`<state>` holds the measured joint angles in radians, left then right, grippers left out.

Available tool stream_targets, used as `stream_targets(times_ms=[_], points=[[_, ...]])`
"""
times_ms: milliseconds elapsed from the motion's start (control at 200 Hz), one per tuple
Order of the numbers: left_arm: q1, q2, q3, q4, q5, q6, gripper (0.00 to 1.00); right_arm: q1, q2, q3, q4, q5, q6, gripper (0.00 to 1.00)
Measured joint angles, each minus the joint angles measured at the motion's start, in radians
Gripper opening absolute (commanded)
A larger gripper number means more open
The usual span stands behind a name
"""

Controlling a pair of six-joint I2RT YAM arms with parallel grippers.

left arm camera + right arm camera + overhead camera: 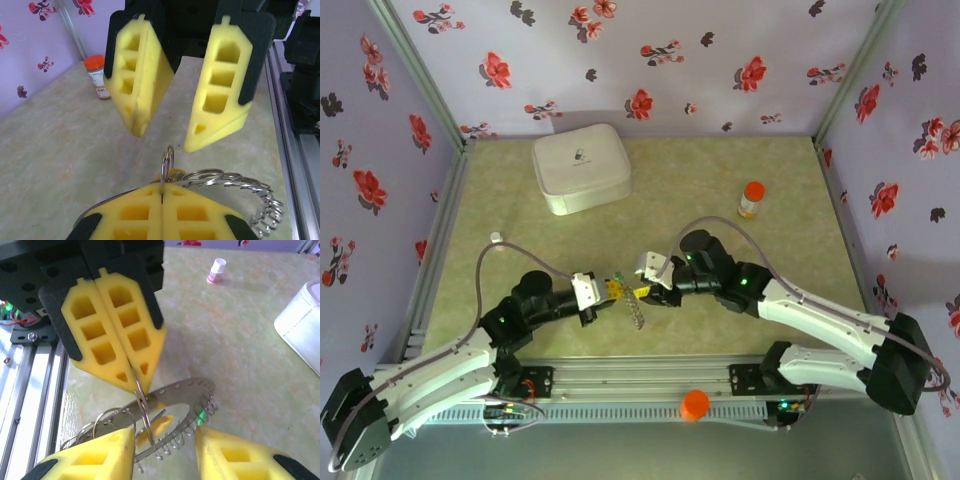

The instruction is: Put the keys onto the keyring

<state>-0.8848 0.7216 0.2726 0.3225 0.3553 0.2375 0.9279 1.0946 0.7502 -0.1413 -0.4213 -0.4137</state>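
Observation:
The keyring (186, 392), a flat grey ring with small wire loops along its rim, is lifted off the table between the two arms (636, 308). My left gripper (161, 192) is shut on a small upright split ring (166, 161) at the keyring's rim (235, 182). In the right wrist view, that same left gripper (136, 376) comes down from above. The yellow-headed key (161, 423) hangs under the keyring's hole, and the green-headed key (201, 415) sits by the rim loops. My right gripper (165, 440) stands open with its pads just short of the keyring.
A white rounded box (580, 167) stands at the back left. An orange-capped bottle (751, 199) is at the back right, and a small white bottle (216, 270) lies on the left. An orange cap (695, 403) rests on the front rail (640, 375).

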Motion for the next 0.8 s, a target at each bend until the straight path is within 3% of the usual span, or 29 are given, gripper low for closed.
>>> stream_targets(times_ms=[165,390,800], points=[[0.000,0.000,-0.043,0.043,0.005,-0.030,0.00,0.000,0.000,-0.027,0.054,-0.021,0.045,0.28],[0.000,0.000,-0.047,0.094,0.005,-0.049,0.00,0.000,0.000,-0.027,0.066,-0.030,0.052,0.31],[0.000,0.000,-0.047,0.119,0.004,-0.049,0.00,0.000,0.022,-0.027,0.066,-0.048,0.056,0.06]])
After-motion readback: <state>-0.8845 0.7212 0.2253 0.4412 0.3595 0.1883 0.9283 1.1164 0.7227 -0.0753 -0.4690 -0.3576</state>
